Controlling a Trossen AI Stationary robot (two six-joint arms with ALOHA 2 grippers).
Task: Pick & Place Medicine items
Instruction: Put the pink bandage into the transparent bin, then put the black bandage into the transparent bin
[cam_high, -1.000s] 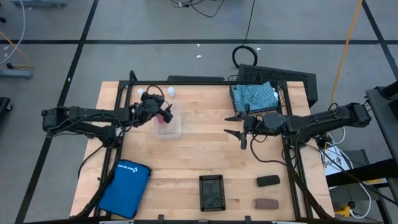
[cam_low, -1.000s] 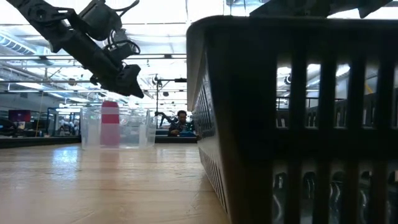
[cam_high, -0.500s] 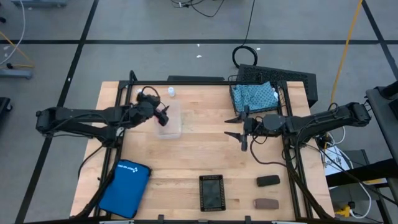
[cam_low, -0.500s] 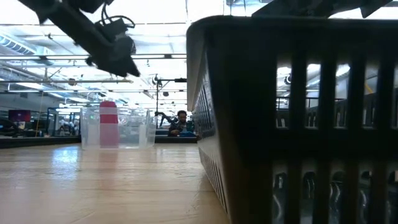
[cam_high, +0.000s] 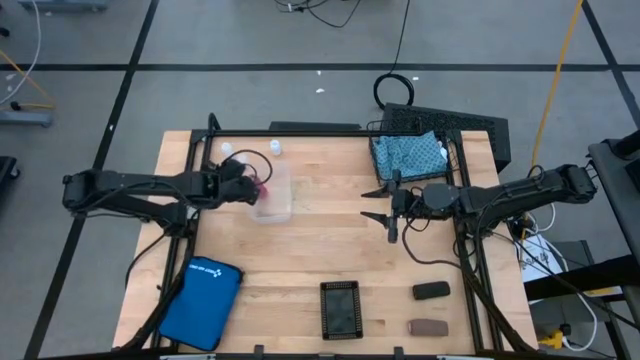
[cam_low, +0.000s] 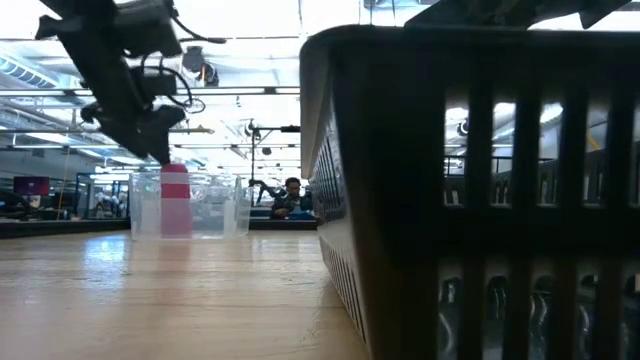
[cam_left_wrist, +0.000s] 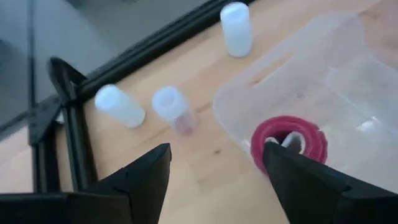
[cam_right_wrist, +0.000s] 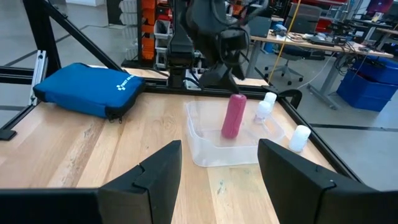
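Note:
A pink block (cam_left_wrist: 288, 140) stands upright on its end inside a clear plastic container (cam_high: 278, 203), also seen as pink block (cam_low: 175, 200). My left gripper (cam_left_wrist: 217, 180) hovers open just left of the container, tipped downward, holding nothing. Three white vials (cam_left_wrist: 171, 102) rest on the wood at the far left corner, all upright. A teal pouch (cam_high: 408, 152) lies in a black basket (cam_high: 470, 128) at the far right. A black block (cam_high: 431, 290) and a brown block (cam_high: 428, 327) lie near the right front. My right gripper (cam_high: 378, 203) hangs open mid-table.
A bright blue zip case (cam_high: 205, 300) lies at the front left. A black slotted tray (cam_high: 340, 308) sits at the front middle and fills the low view's right side. Bare wood lies between the container and my right gripper. A person sits far off in the room.
My left gripper has drawn back from over the clear container toward the table's left edge and tipped to point more downward. The pink block stays standing in the container. My right arm has kept still.

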